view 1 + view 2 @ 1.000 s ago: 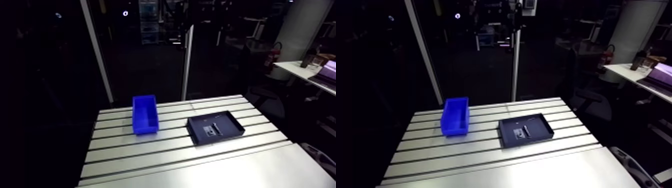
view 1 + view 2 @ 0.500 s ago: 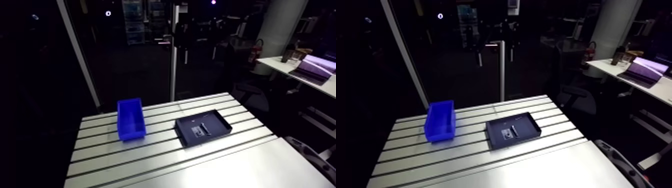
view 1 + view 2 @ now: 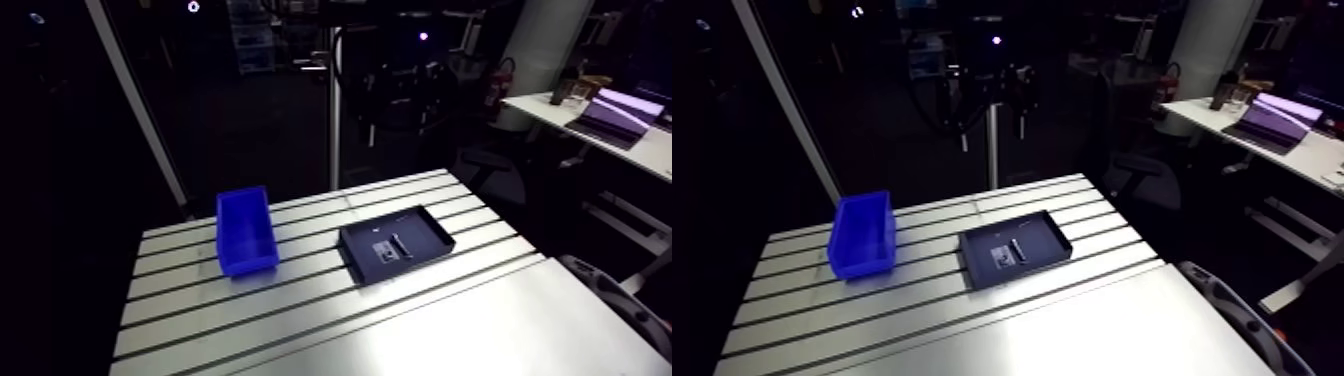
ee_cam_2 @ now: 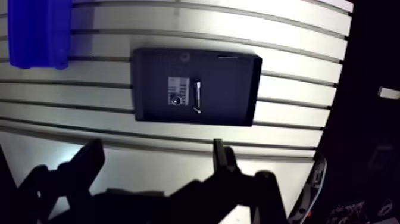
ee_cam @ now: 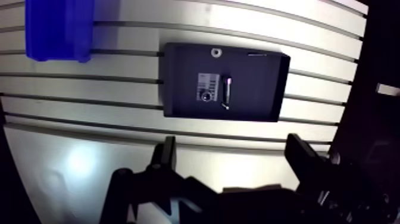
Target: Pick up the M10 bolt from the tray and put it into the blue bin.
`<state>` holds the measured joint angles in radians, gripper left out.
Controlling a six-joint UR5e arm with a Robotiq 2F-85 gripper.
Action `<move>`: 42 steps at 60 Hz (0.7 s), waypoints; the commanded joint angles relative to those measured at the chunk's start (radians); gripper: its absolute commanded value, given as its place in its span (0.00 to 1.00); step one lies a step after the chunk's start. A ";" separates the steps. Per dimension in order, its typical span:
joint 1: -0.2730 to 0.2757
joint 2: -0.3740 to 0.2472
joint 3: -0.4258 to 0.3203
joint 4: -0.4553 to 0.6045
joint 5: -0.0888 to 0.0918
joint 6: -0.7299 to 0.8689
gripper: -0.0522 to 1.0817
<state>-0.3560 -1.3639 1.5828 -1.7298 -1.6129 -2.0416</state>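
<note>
Only our view has swung; blue plastic bin and black tray sit mid-frame. Our two-finger gripper gapes empty. Misaligned, we might pinch neighbouring hardware, not the slim metal bolt.

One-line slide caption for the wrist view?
Open gripper over the slotted table; black tray with the bolt ahead, blue bin beside the tray.

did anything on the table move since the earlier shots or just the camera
Only the camera shifted, riding on the arm. The blue bin, the tray and the bolt in it lie as before. The gripper is open, holding nothing.
</note>
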 commanded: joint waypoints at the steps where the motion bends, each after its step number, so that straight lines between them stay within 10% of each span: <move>1: -0.021 0.029 0.043 -0.058 -0.001 -0.031 0.06; 42: -0.083 0.103 0.141 -0.181 0.000 -0.084 0.31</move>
<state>-0.4199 -1.2771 1.6979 -1.8731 -1.6144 -2.1112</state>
